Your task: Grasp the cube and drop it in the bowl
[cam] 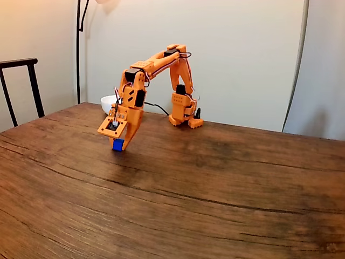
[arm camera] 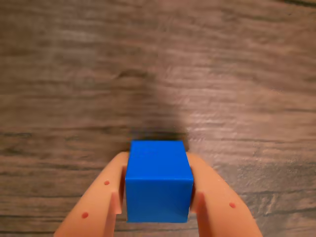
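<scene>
A small bright-blue cube (arm camera: 158, 180) sits squeezed between my two orange fingers (arm camera: 101, 197) in the wrist view, and my gripper (arm camera: 157, 197) is shut on it. In the fixed view the cube (cam: 117, 144) hangs at the tip of my gripper (cam: 118, 143), at or just above the wooden table; contact with the wood cannot be judged. The white bowl (cam: 108, 101) stands behind the arm toward the back edge of the table, partly hidden by the arm's links.
The orange arm's base (cam: 183, 116) is clamped near the far edge of the wooden table (cam: 215, 189). A dark chair back (cam: 19, 81) stands at the left, and a lamp pole (cam: 78, 48) rises behind the bowl.
</scene>
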Controlling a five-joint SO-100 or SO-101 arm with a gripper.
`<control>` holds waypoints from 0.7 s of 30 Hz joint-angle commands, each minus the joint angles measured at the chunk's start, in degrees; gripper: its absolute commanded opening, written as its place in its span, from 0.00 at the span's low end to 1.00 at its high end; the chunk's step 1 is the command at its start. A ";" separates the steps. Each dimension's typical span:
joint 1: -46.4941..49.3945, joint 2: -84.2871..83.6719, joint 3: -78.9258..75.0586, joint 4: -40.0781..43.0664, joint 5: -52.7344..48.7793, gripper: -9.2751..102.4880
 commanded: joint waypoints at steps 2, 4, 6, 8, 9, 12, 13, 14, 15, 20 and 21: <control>0.26 -0.44 0.35 2.37 0.26 0.13; 0.00 -0.44 0.35 2.46 0.26 0.13; -0.44 -0.44 0.35 2.02 0.26 0.13; -0.62 0.00 0.35 1.85 0.26 0.13; -0.70 0.26 0.35 1.85 0.26 0.13; -0.97 0.53 -1.76 2.72 0.26 0.13; -1.23 0.53 -3.08 3.34 0.26 0.13; -1.49 0.53 -4.57 3.96 0.26 0.13; -1.49 0.53 -6.24 4.66 0.26 0.13; -1.41 0.53 -16.44 11.34 0.26 0.13; -1.32 0.53 -18.54 13.36 0.26 0.13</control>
